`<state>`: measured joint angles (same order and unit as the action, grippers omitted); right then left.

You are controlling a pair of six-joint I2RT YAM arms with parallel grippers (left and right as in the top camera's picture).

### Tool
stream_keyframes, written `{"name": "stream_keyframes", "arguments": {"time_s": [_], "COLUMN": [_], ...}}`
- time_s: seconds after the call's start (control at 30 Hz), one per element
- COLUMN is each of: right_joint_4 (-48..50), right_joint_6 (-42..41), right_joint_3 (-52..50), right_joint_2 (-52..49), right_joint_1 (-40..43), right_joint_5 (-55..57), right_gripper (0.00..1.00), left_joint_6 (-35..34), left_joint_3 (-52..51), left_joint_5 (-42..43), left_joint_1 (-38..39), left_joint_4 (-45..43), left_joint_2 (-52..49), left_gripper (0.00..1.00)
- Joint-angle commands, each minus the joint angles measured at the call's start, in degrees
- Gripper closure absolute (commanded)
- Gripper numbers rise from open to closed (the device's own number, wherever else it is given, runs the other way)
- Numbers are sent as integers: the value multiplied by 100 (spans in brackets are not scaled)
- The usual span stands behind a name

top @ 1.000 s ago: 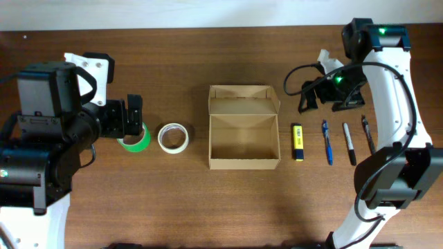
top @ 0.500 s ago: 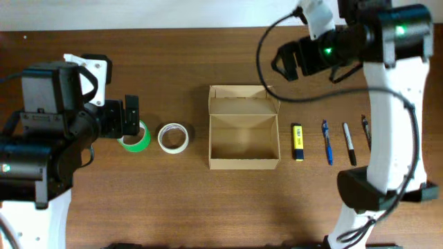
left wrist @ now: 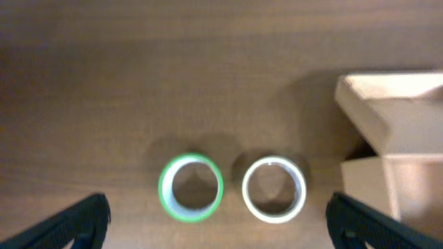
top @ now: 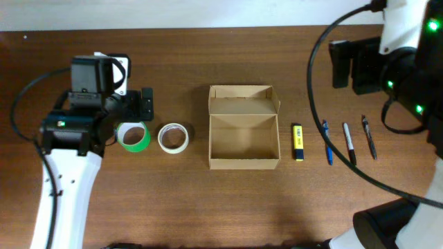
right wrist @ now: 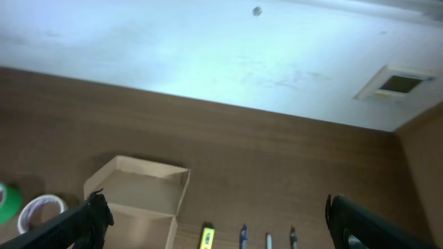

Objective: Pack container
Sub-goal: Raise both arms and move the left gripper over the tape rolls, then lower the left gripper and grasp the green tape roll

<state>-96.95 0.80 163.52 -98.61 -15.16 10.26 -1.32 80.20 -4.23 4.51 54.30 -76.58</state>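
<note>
Fingers (left wrist: 79, 223) of the left gripper (left wrist: 218, 225) are spread wide and hold nothing, and so are those of the right gripper (right wrist: 221, 225). Mid-table (top: 208, 200) sits the open cardboard box (top: 244, 142), flap back. Green tape (top: 133, 135) and white tape (top: 173, 137) lie to its left — a yellow marker (top: 297, 142) and three pens (top: 350, 143) to its right.

no legible txt, labels, nos.
</note>
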Motion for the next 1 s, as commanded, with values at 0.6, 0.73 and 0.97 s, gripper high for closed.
{"name": "stream_keyframes", "arguments": {"time_s": [0.6, 0.73, 0.97], "right_joint_4": [-39, -37, -37], "right_joint_6": [-129, -129, -129], "right_joint_3": [-535, -686, -743], "right_joint_2": [601, 599, 612], "right_joint_1": [-20, -20, -20], "right_joint_5": [-210, -210, -212], "right_gripper": [1, 1, 1], "left_joint_6": [-446, -444, -444], "left_joint_3": [-2288, -2288, -2288], "left_joint_5": [404, 404, 409], "left_joint_1": [-492, -758, -962], "left_joint_4": [-1495, -1641, -1777], "left_joint_2": [-1405, -1504, -1526], "left_gripper": [1, 1, 0]}}
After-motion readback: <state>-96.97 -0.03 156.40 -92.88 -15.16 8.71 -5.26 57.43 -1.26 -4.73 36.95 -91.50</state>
